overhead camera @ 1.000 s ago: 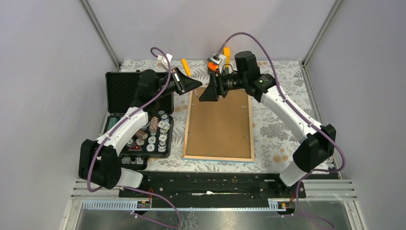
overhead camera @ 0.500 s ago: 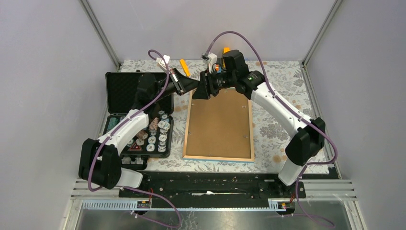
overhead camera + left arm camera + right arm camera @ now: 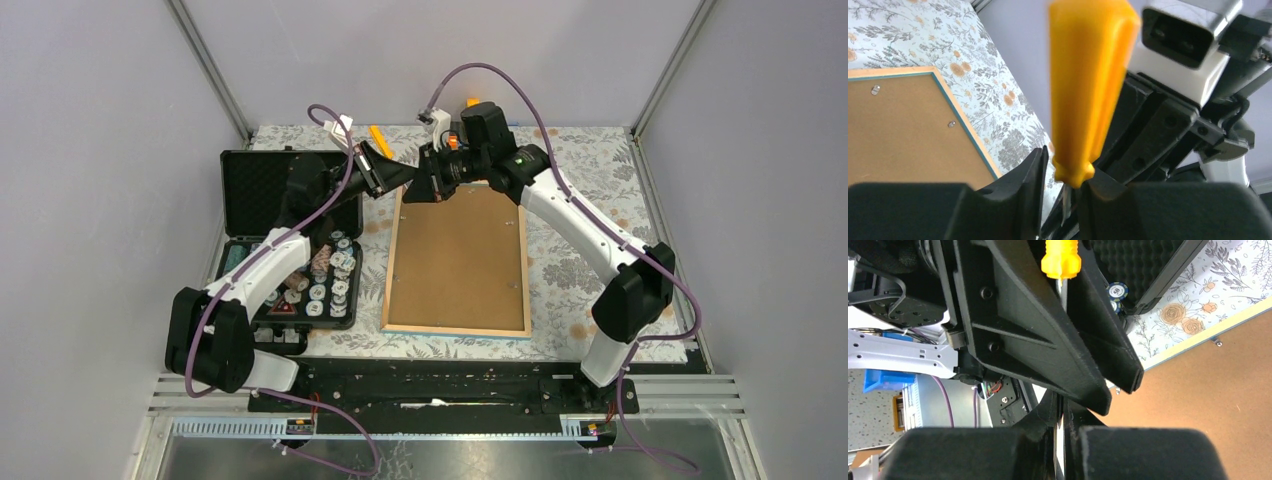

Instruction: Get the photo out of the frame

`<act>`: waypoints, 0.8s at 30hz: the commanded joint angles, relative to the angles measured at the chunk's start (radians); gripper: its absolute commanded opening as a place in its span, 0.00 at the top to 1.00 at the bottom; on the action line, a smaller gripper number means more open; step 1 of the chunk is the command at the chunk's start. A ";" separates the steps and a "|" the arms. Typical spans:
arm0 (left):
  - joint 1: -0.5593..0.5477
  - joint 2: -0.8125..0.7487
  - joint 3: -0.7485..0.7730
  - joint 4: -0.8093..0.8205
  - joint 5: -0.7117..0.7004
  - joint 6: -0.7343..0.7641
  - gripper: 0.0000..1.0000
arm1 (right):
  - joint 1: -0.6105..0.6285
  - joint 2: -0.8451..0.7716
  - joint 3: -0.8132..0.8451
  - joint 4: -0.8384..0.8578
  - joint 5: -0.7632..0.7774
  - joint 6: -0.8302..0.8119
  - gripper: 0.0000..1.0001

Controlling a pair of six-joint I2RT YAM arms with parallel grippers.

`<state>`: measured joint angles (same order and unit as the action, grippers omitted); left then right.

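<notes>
The frame [image 3: 455, 260] lies face down in the middle of the table, brown back up, with a pale wooden rim and a blue edge [image 3: 898, 135] [image 3: 1208, 405]. The photo is hidden under it. Above the frame's far left corner both grippers meet on a yellow-handled screwdriver [image 3: 377, 137] [image 3: 1088, 90] [image 3: 1060, 260]. My right gripper [image 3: 422, 190] [image 3: 1060, 415] is shut on its thin metal shaft. My left gripper [image 3: 408, 179] [image 3: 1063, 175] stands open around the handle's base, a gap showing beside one finger.
A black foam-lined case [image 3: 260, 185] lies open at the left, its lower half full of poker chips [image 3: 320, 280]. An orange object [image 3: 470, 103] sits at the back edge. A floral cloth [image 3: 590, 260] covers the table between grey walls.
My right gripper swung left to meet the left one and shut on the screwdriver's shaft. My left jaws parted from the handle.
</notes>
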<state>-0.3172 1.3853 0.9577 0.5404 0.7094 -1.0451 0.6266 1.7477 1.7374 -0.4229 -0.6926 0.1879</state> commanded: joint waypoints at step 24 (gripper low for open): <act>0.121 0.019 0.342 -1.421 0.560 1.178 0.30 | 0.003 -0.243 -0.279 -0.371 -0.059 -0.531 1.00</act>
<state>-0.1604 1.3937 1.3495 -0.7795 1.1316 0.0387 0.6273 1.5524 1.4551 -0.7433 -0.6876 -0.2710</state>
